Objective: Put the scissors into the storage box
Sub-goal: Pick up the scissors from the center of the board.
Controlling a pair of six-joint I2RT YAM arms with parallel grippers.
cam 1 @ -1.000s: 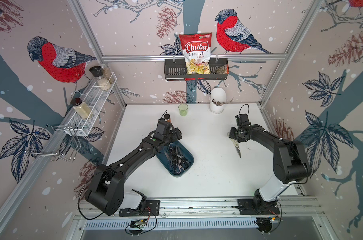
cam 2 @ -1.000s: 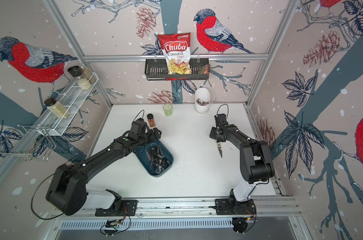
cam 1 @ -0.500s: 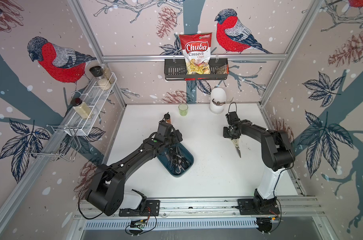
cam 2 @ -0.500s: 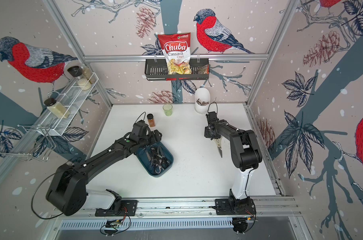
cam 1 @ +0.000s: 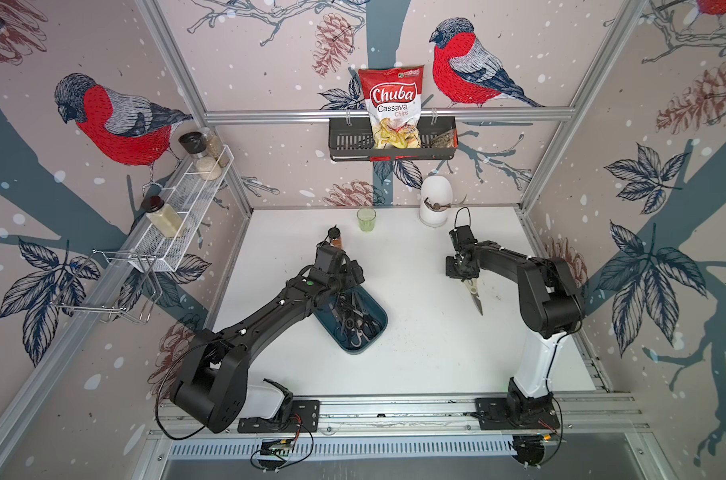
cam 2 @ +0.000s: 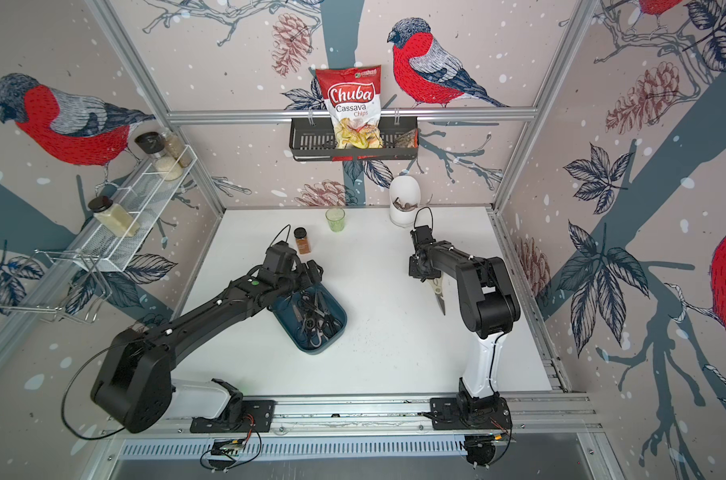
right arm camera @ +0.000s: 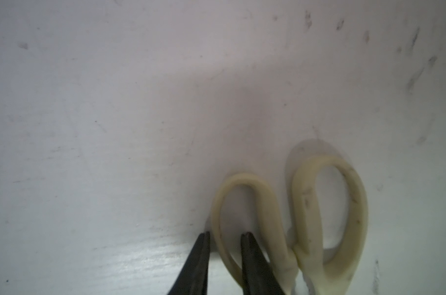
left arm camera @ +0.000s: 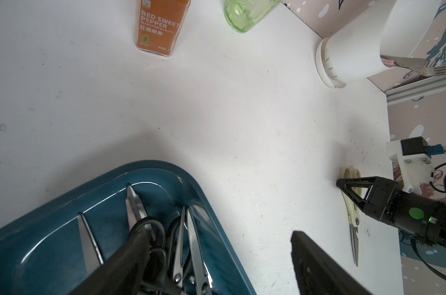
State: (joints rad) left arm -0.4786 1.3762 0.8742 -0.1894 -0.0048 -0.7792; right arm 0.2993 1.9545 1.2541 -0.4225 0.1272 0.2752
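Nearest the robot's base, the storage box sits on the white table and already holds a tangled heap of black-handled scissors; their exact count is not readable. The left gripper hangs over the box's far end with its jaws spread wide, one finger above the heap and the other out past the rim, with nothing between them.

Farther out and well apart from the box, the cream-handled kitchen shears lie flat on the table. They are the only pair visible outside the box. The right gripper is down at the handles, its jaws narrow, one fingertip outside a finger loop and one inside it. Whether they already pinch the rim I cannot tell.

At the back stand a red sweet pepper jar, a green glass and a white cutlery holder, none part of the job.

By my reading the task is nearly done: the shears need gripping, carrying and dropping in.
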